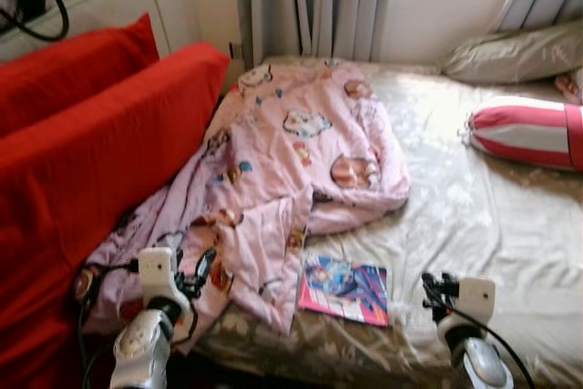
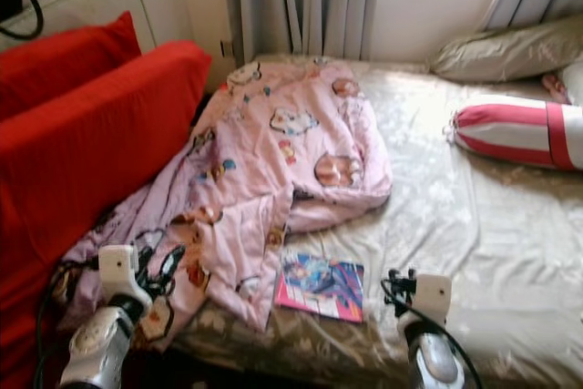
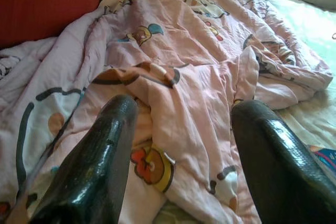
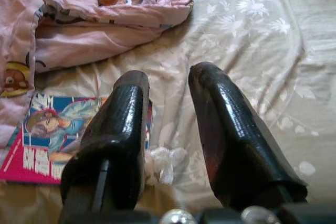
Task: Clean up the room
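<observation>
A pink cartoon-print blanket (image 1: 291, 161) lies crumpled across the left half of the bed and trails off its near left corner. A pink and blue comic magazine (image 1: 344, 289) lies flat on the beige sheet (image 1: 474, 216) just past the blanket's edge. My left gripper (image 1: 196, 271) is open low over the blanket's near folds (image 3: 178, 66), nothing between its fingers (image 3: 100, 156). My right gripper (image 1: 435, 289) is open over the sheet just right of the magazine (image 4: 52, 135). A small white crumpled scrap (image 4: 160, 163) lies on the sheet between its fingers.
A red sofa back (image 1: 82, 161) rises along the bed's left side, against the blanket. A red and white striped bolster (image 1: 528, 134) and a grey pillow (image 1: 519, 52) lie at the far right. Grey curtains (image 1: 319, 6) hang behind the bed.
</observation>
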Controlling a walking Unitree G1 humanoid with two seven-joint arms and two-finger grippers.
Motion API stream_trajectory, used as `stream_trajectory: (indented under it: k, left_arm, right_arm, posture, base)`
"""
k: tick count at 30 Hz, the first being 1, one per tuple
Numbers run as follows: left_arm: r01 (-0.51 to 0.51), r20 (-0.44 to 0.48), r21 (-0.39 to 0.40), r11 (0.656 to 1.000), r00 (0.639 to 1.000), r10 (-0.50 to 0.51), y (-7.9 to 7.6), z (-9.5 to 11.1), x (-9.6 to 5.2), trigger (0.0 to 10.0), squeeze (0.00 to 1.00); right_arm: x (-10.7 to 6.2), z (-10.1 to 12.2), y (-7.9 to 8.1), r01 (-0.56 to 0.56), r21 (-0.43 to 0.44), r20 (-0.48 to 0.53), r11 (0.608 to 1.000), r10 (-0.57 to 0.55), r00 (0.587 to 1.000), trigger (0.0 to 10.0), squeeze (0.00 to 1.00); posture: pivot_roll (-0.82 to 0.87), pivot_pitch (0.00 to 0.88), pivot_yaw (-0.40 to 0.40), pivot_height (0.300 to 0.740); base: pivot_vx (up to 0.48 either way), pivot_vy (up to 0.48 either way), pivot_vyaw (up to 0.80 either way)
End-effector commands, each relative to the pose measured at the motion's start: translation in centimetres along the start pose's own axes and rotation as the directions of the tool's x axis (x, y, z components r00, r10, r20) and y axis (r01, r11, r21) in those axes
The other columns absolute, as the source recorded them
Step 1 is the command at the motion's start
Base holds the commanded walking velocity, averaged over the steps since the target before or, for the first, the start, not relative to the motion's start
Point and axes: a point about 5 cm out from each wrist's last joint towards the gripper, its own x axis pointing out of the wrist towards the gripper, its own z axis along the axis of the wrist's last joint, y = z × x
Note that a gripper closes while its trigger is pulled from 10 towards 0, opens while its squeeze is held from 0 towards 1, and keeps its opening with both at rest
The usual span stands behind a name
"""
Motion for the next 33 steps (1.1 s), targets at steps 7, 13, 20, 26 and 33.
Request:
stream_trajectory:
  k: [7, 13, 20, 26, 33]
  left_arm:
    - [-0.012, -0.014, 0.003, 1.0, 1.0, 0.012, 0.2, 0.0, -0.1, 10.0, 0.0]
    - [0.002, -0.032, 0.008, 1.0, 0.999, -0.002, 0.2, -0.2, -0.1, 10.0, 0.0]
    - [0.019, -0.046, 0.023, 1.0, 0.999, -0.018, -0.1, -0.4, -0.1, 10.0, 0.0]
    - [0.02, -0.047, 0.034, 0.999, 0.999, -0.019, 0.5, 0.2, 0.3, 10.0, 0.0]
    - [-0.018, -0.031, 0.028, 0.999, 0.999, 0.018, 1.0, 0.4, 0.1, 10.0, 0.0]
  right_arm:
    - [0.0, -0.1, 0.0, -0.002, 0.002, -0.014, 1.0, 0.002, 1.0, 10.0, 0.0]
    - [0.0, -0.2, 0.2, -0.005, 0.01, -0.014, 1.0, 0.005, 1.0, 10.0, 0.0]
    - [0.1, -0.3, 0.7, -0.023, 0.001, -0.023, 1.0, 0.023, 0.999, 10.0, 0.0]
    - [0.7, 0.1, 1.8, -0.075, -0.017, -0.026, 0.997, 0.075, 0.997, 10.0, 0.0]
    - [0.4, -0.1, 1.2, -0.042, -0.001, -0.018, 0.999, 0.042, 0.999, 10.0, 0.0]
  posture:
    - [0.03, 0.0, -0.001, 0.661]
    - [0.01, 0.0, 0.009, 0.661]
    - [0.01, 0.0, 0.023, 0.661]
    - [0.0, 0.0, 0.034, 0.661]
    - [0.03, 0.0, 0.028, 0.646]
  base:
    - [0.0, 0.0, 0.0]
    - [0.0, 0.0, 0.0]
    - [0.0, 0.0, 0.0]
    - [0.0, 0.0, 0.0]
    - [0.0, 0.0, 0.0]
